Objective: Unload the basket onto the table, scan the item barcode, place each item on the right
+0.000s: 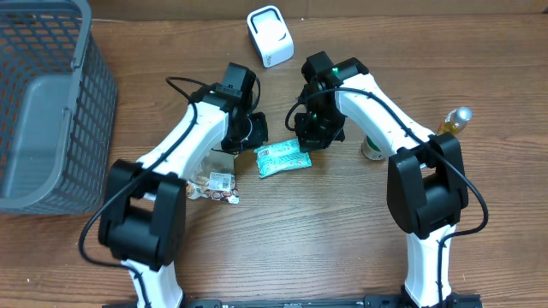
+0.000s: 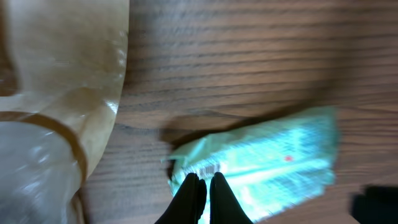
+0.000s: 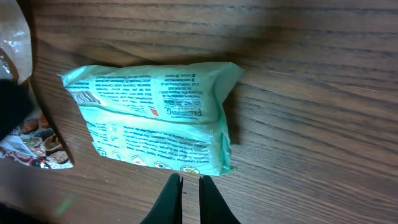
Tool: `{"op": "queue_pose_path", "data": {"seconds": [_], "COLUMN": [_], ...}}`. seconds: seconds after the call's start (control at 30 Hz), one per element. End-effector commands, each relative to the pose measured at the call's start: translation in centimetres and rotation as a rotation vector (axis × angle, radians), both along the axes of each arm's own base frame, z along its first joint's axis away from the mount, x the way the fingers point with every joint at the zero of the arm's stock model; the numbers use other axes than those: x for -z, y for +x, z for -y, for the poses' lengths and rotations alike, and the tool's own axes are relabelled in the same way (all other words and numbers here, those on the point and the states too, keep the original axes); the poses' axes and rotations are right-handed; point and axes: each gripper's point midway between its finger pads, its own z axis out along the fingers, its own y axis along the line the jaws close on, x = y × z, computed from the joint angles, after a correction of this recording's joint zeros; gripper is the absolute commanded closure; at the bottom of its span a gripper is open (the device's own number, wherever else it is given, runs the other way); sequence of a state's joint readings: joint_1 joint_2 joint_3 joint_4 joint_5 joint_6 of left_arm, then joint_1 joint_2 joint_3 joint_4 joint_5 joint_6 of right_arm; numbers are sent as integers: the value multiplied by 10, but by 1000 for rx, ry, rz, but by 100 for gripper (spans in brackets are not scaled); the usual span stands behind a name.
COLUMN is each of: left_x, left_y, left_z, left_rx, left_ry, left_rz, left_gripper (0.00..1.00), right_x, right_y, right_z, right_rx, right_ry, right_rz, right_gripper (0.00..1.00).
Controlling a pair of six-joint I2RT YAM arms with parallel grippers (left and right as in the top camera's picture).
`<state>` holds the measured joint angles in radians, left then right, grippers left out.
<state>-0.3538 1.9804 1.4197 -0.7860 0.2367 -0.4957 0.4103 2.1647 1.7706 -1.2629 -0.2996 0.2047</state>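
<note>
1. A mint-green packet (image 1: 282,158) with fine print and a barcode at one end lies flat mid-table (image 1: 342,248), halfway between the left and right edges.
2. The left hand (image 2: 203,180) is closed, with its tips at the barcode end.
3. The right hand (image 3: 189,182) is closed and empty, just beside the packet.

Print on green packet (image 3: 155,118) — nothing legible

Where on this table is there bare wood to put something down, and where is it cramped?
Bare: the front stretch of wood below the green packet and clear bag; the far right corner, past the white scanner and above the bottle. Crowded: the middle, where left gripper, right gripper, packet and bag bunch together.
</note>
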Motion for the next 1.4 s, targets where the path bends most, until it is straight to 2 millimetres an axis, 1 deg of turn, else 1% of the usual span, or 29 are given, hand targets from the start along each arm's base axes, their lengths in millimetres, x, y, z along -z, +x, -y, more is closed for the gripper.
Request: {"op": "queue_pose_path", "data": {"seconds": [0.0, 0.1, 0.3, 0.4, 0.5, 0.6, 0.7, 0.83, 0.93, 1.03, 1.17, 1.23, 1.37], "left_x": [24, 30, 30, 30, 32, 33, 26, 0, -16, -15, -8, 0, 7], "left_y": [-8, -6, 0, 0, 2, 4, 11, 25, 30, 20, 4, -5, -13], "left_z": [7, 9, 9, 9, 4, 3, 1, -7, -6, -3, 6, 9, 10], "left_rx": [11, 14, 19, 21, 18, 36, 46, 21, 18, 32, 79, 92, 101], "left_ry": [-5, -5, -1, 5, 56, 81, 86, 84, 54, 29, -6, -2, 5], "left_rz": [-63, -61, -36, -29, -10, 9, 27, 34, 28, -14, -61, -82, -104], "left_gripper": [96, 96, 96, 96, 96, 96, 96, 96, 96, 96, 96, 96, 96], "right_x": [-1, 11, 48, 66, 76, 79, 80, 80, 80, 80, 80, 80, 80], "right_y": [-1, -1, -11, -19, -28, -31, -30, -30, -30, -30, -29, -29, -30], "right_z": [-5, -4, -1, 3, 7, 10, 12, 12, 12, 12, 12, 12, 12], "right_rx": [8, 54, 95, 126, 126, 126, 125, 125, 125, 125, 125, 125, 125], "right_ry": [23, 16, 10, -1, -11, -26, -35, -35, -33, -33, -33, -33, -33], "right_rz": [4, -2, -10, -26, -42, -47, -42, -41, -39, -40, -39, -39, -40], "right_gripper": [93, 93, 92, 91, 89, 88, 88, 87, 82, 81, 80, 80, 80]}}
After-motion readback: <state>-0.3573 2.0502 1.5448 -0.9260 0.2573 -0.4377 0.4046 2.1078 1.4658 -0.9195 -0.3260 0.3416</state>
